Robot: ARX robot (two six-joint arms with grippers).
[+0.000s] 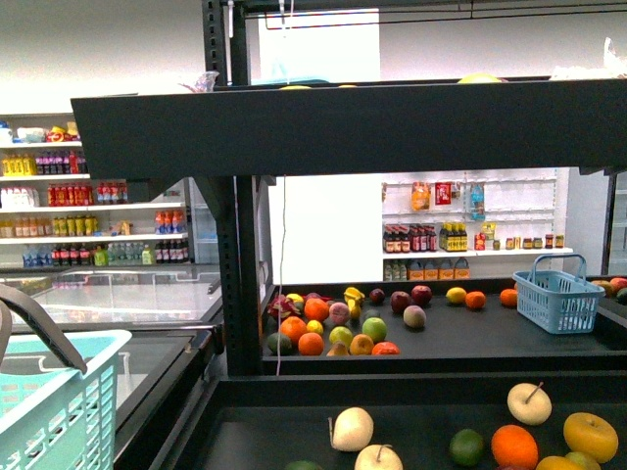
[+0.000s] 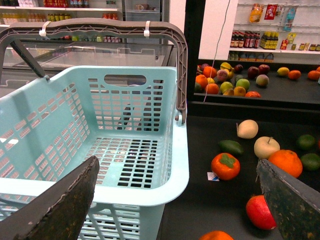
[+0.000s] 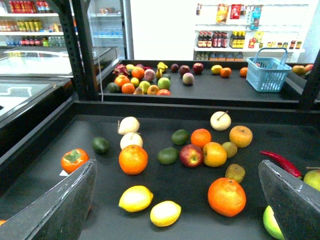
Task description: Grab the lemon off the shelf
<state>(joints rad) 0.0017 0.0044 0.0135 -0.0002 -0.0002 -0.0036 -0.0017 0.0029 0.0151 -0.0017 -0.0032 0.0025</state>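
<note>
Two bright yellow oval lemons lie side by side on the black shelf tray (image 3: 40,165) in the right wrist view, one further left (image 3: 136,198) and one beside it (image 3: 165,213). My right gripper (image 3: 176,166) is open and empty above the tray, and both lemons show between its two dark fingers (image 3: 55,210), farther from the camera than the tips. My left gripper (image 2: 177,161) is open and empty, hovering in front of a pale turquoise basket (image 2: 100,125). No lemon shows in the left wrist view. In the front view the shelf (image 1: 343,122) fills the frame and neither gripper shows.
Around the lemons lie oranges (image 3: 226,196), an apple (image 3: 191,155), green limes (image 3: 167,155), a persimmon (image 3: 74,160) and a red chili (image 3: 281,162). A blue basket (image 3: 270,72) stands on the far tray with more fruit. The turquoise basket sits left of the shelf (image 1: 59,401).
</note>
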